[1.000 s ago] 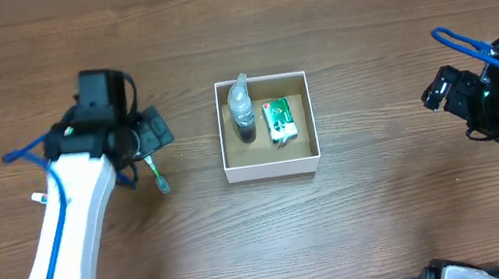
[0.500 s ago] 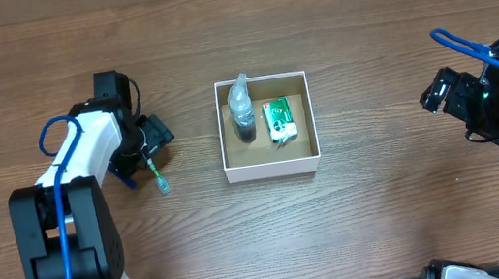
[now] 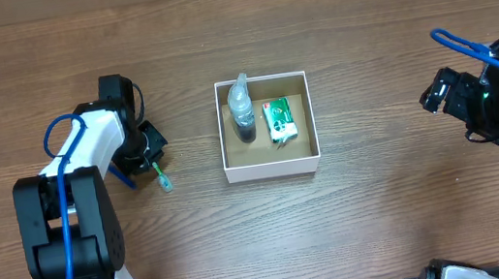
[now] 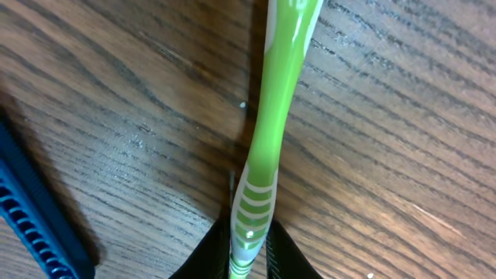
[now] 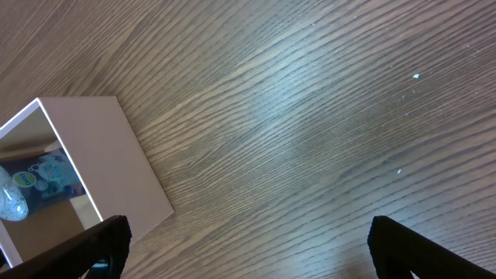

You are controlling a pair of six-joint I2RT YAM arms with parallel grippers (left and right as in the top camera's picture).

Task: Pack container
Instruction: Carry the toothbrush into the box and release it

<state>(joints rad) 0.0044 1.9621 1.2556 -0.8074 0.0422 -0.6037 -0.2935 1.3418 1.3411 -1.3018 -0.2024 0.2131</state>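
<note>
Wooden desk (image 3: pixel 388 218), box (image 3: pixel 271 168) near the middle.
Left tool (image 4: pixel 249 256) seems clamped on a green toothbrush (image 4: pixel 271 116); right tool (image 5: pixel 249 246) gapes wide.

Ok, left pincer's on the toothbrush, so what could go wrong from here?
1. The left pincer grips the green toothbrush near one end only, so it may swing or slip on lifting.
2. The blue razor lies close alongside and could get dragged.
3. The container already holds a clear bottle and a green packet; the long brush may catch on a wall.
</note>
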